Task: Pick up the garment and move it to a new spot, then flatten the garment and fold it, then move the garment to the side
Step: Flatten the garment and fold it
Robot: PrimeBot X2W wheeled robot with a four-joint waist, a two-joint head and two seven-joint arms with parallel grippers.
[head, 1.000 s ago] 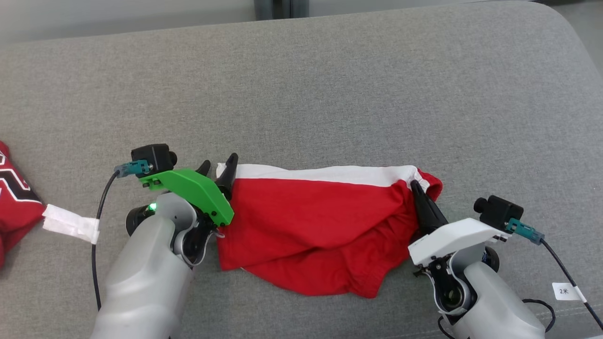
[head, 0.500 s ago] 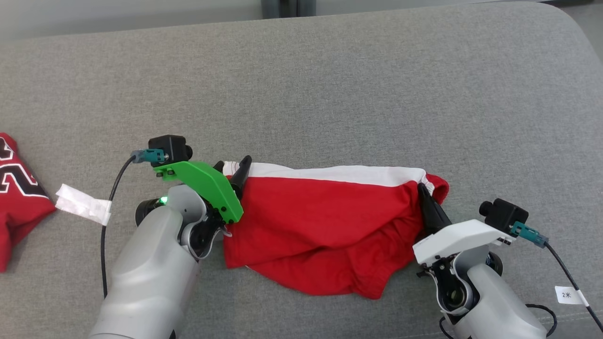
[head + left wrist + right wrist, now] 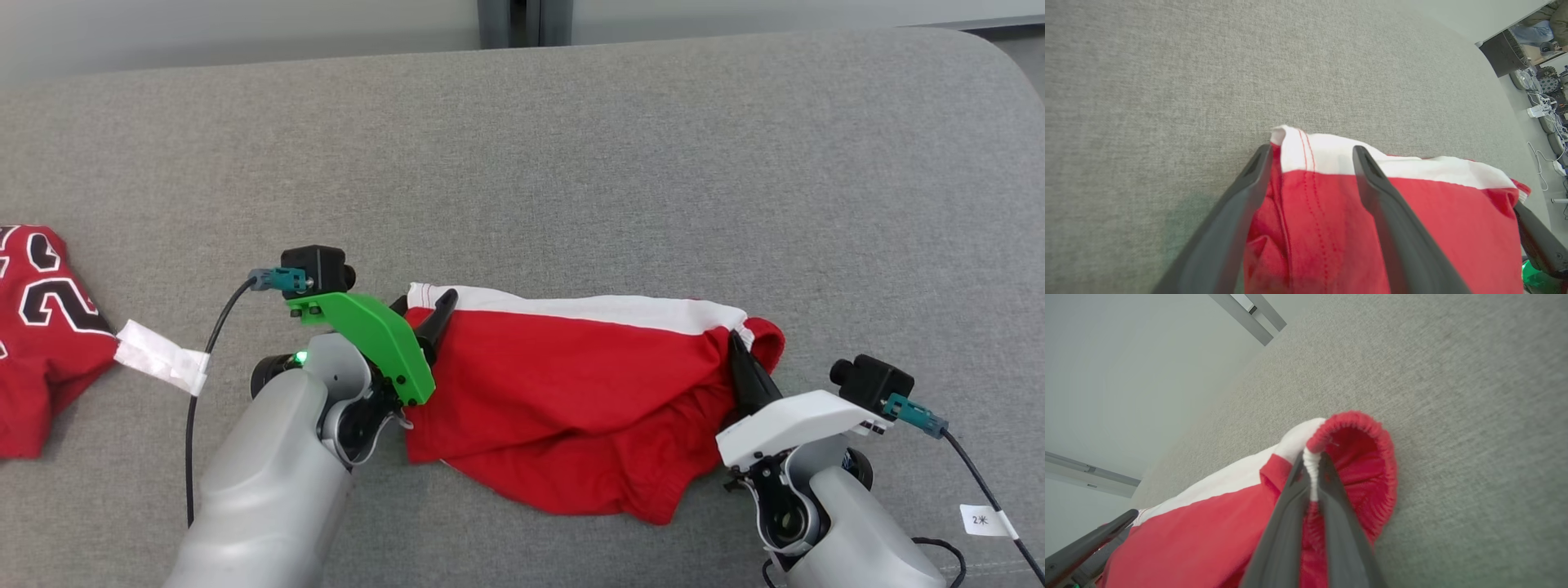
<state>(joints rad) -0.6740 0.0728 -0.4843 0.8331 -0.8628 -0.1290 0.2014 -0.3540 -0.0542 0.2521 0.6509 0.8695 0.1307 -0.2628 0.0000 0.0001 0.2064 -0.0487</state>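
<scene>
Grey cushion (image 3: 571,163), with the red garment (image 3: 571,392) rumpled at its near middle. The right gripper (image 3: 737,343) is clamped on the garment's right corner. The left gripper (image 3: 424,304) straddles the left corner, fingers apart (nothing pinched). Flattening stage, I'd say: left must close, then stretch.

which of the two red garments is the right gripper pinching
The middle garment with the white band; the right gripper is shut on its gathered end. The numbered garment lies apart, far left.

Red jersey (image 3: 49,343) (black-and-white digits) lies far left on grey fabric cushion (image 3: 571,163), white strip (image 3: 159,359) just beside it.
</scene>
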